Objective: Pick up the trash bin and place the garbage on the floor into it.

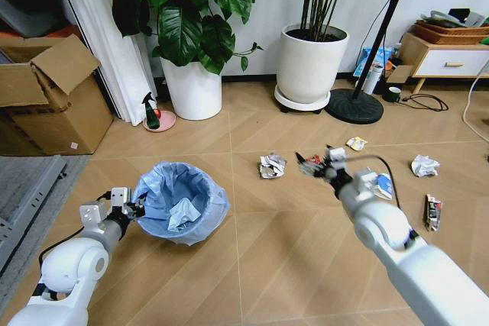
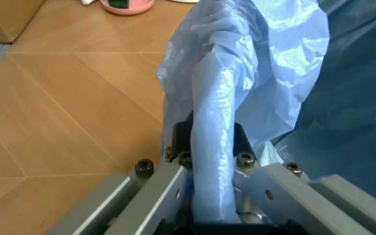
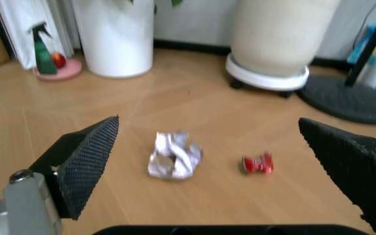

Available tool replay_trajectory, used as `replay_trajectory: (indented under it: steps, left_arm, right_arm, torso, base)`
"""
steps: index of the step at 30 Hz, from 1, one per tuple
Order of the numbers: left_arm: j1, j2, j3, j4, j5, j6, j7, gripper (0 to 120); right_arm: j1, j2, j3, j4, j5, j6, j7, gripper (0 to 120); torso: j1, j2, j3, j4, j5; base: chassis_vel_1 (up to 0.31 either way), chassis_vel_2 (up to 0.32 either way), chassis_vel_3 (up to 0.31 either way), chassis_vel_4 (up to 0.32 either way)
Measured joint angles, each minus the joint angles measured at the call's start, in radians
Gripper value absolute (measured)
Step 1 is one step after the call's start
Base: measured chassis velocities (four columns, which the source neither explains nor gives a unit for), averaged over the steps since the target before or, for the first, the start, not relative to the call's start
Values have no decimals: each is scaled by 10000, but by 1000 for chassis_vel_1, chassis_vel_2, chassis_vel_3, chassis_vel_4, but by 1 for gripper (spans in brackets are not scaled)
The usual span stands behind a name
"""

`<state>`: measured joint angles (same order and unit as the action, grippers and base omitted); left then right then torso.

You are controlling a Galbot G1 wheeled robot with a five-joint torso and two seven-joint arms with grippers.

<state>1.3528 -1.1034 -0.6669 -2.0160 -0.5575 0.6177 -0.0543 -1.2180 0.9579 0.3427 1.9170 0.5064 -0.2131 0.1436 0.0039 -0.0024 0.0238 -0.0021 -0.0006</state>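
The trash bin, dark and lined with a crinkled light-blue bag, is held up off the floor at lower left with a white paper piece inside. My left gripper is shut on its near rim; the left wrist view shows the bag-covered rim pinched in my left gripper. My right gripper hovers open over a red wrapper. In the right wrist view the open right gripper frames a crumpled wrapper and the red wrapper. More garbage lies around: a crumpled wrapper, a yellowish wrapper, a paper ball, a crushed cup, a printed wrapper.
Two big white planters stand at the back wall, a green spray bottle beside the left one. A fan base and a low cabinet are at back right, cables trailing. A cardboard box stands at left.
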Motion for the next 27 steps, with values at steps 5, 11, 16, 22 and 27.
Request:
replay_trajectory:
  steps: [5,11,16,22,27]
  left_arm:
    - [21,7,-1,-129,3,-2,-14,0]
    - [89,44,-17,-201,-6,-2,-22,0]
    - [137,15,-2,-241,7,-1,-28,0]
    - [185,18,-8,-272,15,-2,-35,0]
    - [237,20,-11,-304,24,-1,-50,0]
  right_arm:
    - [-450,277,164,19,-214,90,-49,100]
    - [-609,414,224,2,-283,165,-82,100]
    - [-619,433,211,4,-291,178,-84,100]
    - [-587,453,162,-5,-289,190,-95,100]
    - [-538,483,124,-39,-282,204,-114,100]
  torso:
    - [0,0,0,-2,-3]
    - [0,0,0,-1,-3]
    - [1,-1,1,-2,-5]
    - [1,-1,2,-2,-5]
    - [1,-1,2,-1,-5]
  base:
    - [0,0,0,0]
    - [0,0,0,0]
    - [-54,68,63,-59]
    - [-92,94,95,-94]
    - [-87,82,79,-82]
